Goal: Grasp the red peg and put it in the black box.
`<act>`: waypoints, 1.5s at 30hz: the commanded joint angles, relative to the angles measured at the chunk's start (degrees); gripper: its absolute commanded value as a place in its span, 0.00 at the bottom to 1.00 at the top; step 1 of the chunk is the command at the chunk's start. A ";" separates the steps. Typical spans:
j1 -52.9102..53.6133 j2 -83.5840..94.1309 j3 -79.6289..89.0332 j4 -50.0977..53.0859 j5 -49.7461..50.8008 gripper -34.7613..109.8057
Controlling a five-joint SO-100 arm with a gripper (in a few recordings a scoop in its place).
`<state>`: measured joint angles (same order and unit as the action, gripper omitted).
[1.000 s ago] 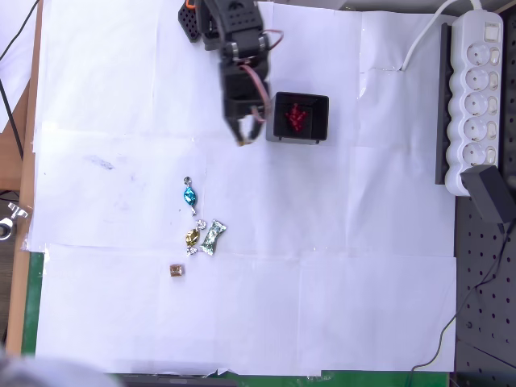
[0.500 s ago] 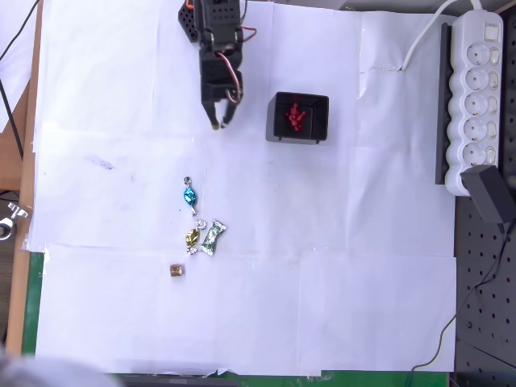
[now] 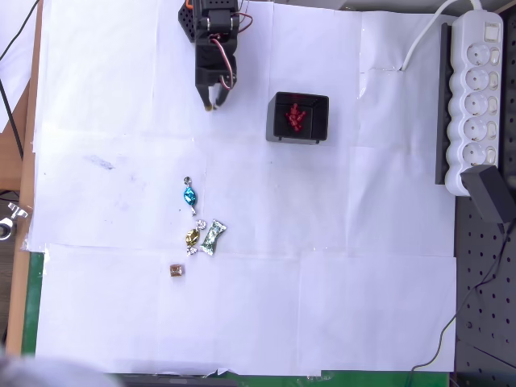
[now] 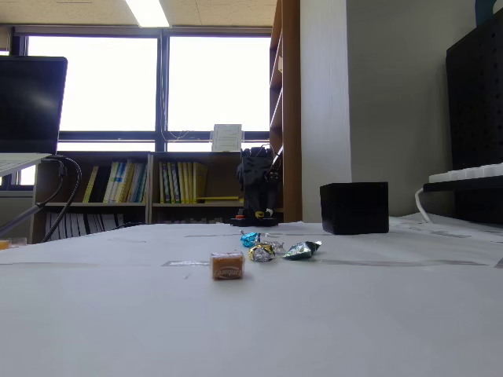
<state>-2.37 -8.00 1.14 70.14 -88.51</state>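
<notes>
white paper table (image 3: 322, 306) | red pegs (image 3: 295, 118) inside black box (image 3: 297, 118) | fingers (image 3: 213, 103) left of box, closed, empty

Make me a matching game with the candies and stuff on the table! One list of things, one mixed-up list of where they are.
Going by the overhead view.

Things:
1. blue candy
2. brown cube
3. red pegs
4. power strip

Places:
A. inside the black box
B. right edge of the table
C. nearest the bottom, below the gold candy
D. above the gold candy

Pairs: 1-D, 2-C, 3-A, 4-B
</notes>
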 commanded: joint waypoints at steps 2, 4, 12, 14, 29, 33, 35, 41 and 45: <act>0.09 -5.01 -4.66 11.87 -2.37 0.24; -0.09 -5.10 -4.66 11.25 -1.23 0.24; 0.09 -5.10 -4.66 11.78 1.05 0.24; 0.00 -5.10 -4.66 11.78 1.32 0.24; 0.00 -5.10 -4.66 11.78 1.32 0.24; 0.00 -5.10 -4.66 11.78 1.32 0.24; 0.00 -5.10 -4.66 11.78 1.32 0.24; 0.00 -5.10 -4.66 11.78 1.32 0.24; 0.00 -5.10 -4.66 11.78 1.32 0.24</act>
<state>-2.29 -8.00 1.14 76.64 -87.19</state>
